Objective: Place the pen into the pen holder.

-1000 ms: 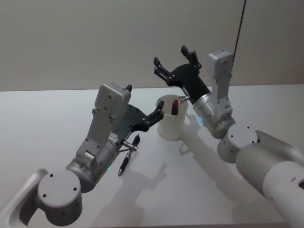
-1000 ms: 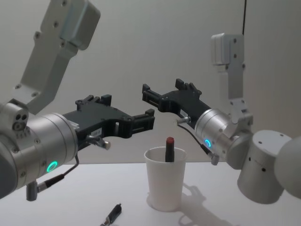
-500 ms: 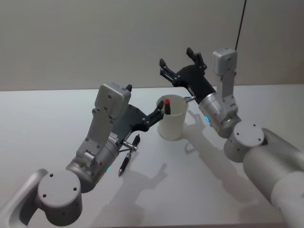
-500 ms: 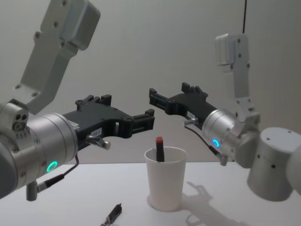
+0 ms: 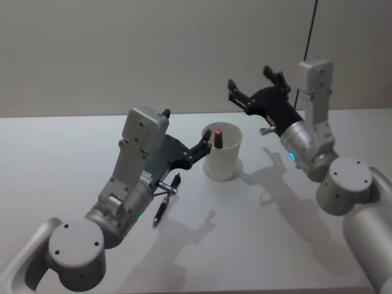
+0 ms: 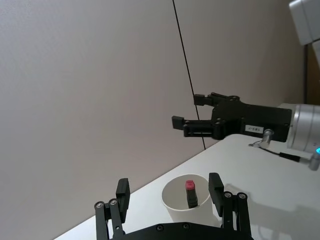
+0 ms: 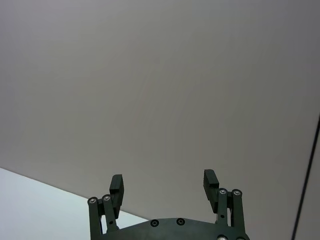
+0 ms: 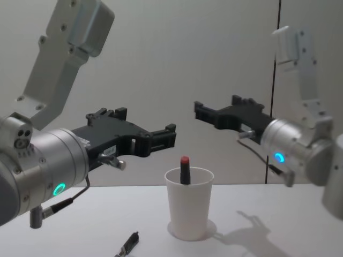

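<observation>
My right gripper (image 5: 251, 82) hung released, up and to the right of the pen holder (image 5: 222, 164), needed no more, I judged: the red-capped pen (image 5: 218, 136) stood inside, leaning on the rim. My left gripper (image 6: 169, 183) hovered spread beside it, a black pen (image 5: 164, 203) lying near that arm

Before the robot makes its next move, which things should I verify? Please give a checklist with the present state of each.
1. The red-capped pen stands inside the pen holder: ok.
2. The pen holder is upright on the table: ok.
3. The right tool is open, empty, raised at the holder's right: ok.
4. The left tool is open, empty, at the holder's left: ok.
5. The black pen is in the holder: not ok, it lies on the table by the left arm.
</observation>
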{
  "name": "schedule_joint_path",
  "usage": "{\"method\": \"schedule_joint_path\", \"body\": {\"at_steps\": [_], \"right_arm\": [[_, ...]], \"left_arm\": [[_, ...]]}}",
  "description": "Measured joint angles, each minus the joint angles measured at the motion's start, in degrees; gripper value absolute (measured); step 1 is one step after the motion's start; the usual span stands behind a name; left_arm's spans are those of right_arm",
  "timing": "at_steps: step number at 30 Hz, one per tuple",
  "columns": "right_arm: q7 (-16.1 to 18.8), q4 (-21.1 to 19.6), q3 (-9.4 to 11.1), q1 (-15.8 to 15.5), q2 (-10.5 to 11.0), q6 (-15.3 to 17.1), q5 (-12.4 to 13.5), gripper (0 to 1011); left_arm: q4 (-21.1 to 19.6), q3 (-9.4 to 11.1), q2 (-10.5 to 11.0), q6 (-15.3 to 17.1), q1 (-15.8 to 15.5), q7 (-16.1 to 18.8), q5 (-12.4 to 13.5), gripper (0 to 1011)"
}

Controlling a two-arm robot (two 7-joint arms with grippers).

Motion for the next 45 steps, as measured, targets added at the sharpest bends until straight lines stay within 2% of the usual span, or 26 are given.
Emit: {"method": "schedule_joint_path", "body": {"at_steps": [4, 5, 9, 13, 30, 39, 45], "right_arm": [[-0.3, -4.9, 0.6, -2.5, 1.1, 3.3, -0.3, 1001], [-0.3, -4.9, 0.6, -2.5, 1.1, 3.3, -0.3, 1001], [-0.9, -10.5, 1.4, -5.5, 2.6, 7.2, -1.0, 1001], [-1.4, -13.8, 2.0, -7.4, 3.6, 9.8, -1.6, 1001], [-1.7, -26.1, 4.5, -15.9, 7.9, 19.4, -3.7, 1001], [-1.0, -31.9, 5.7, -20.5, 9.9, 23.5, -4.1, 1001], [-0.7, -34.3, 6.1, -22.5, 10.9, 25.3, -4.4, 1001]], "left_arm": [[0.0, 0.0, 0.0, 0.0, 0.0, 0.0, 0.0, 1003], [0.0, 0.0, 0.0, 0.0, 0.0, 0.0, 0.0, 1003], [0.0, 0.0, 0.0, 0.0, 0.0, 0.0, 0.0, 1003], [0.0, 0.0, 0.0, 0.0, 0.0, 0.0, 0.0, 1003], [0.0, 0.0, 0.0, 0.0, 0.0, 0.0, 0.0, 1003], [0.0, 0.0, 0.0, 0.0, 0.0, 0.0, 0.0, 1003], [0.0, 0.0, 0.0, 0.0, 0.0, 0.0, 0.0, 1003]]}}
